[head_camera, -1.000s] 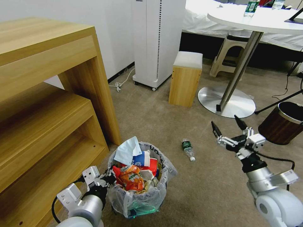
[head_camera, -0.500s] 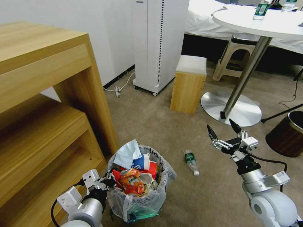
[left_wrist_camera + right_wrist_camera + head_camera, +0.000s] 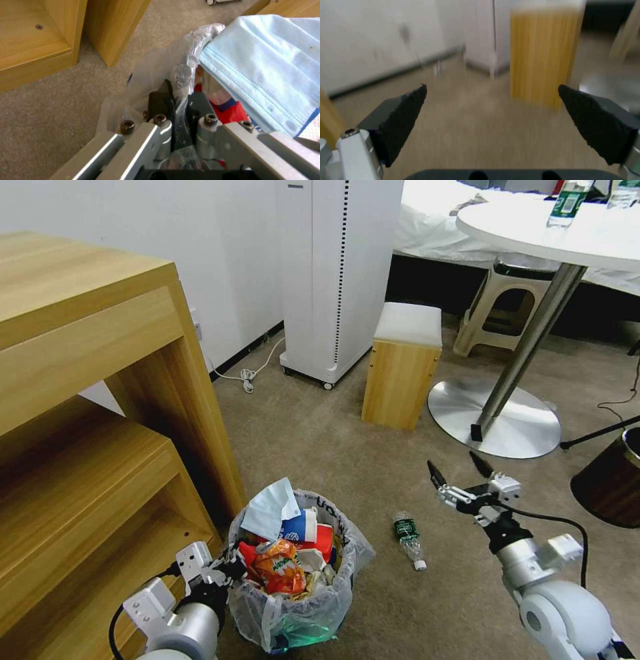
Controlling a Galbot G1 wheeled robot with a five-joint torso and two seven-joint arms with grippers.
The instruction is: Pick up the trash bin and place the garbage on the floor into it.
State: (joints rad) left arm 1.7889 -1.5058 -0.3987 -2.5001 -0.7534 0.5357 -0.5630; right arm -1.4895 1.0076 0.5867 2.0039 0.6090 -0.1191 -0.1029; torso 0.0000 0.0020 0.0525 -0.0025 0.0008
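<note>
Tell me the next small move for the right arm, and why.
Probably lower the right gripper toward the small plastic bottle. It is open and empty above the carpet, and the bottle lies on its side between it and the trash bin, whose rim the left gripper is shut on.

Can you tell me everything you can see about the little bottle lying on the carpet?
The bottle is small and made of clear plastic, with a green label around its middle and a white cap. It looks empty. It lies on its side on the beige floor, cap toward the robot, between the full trash bin and the right gripper. Nothing touches it but the carpet. The right gripper's fingers are spread open, up off the floor beside and beyond the bottle.
</note>
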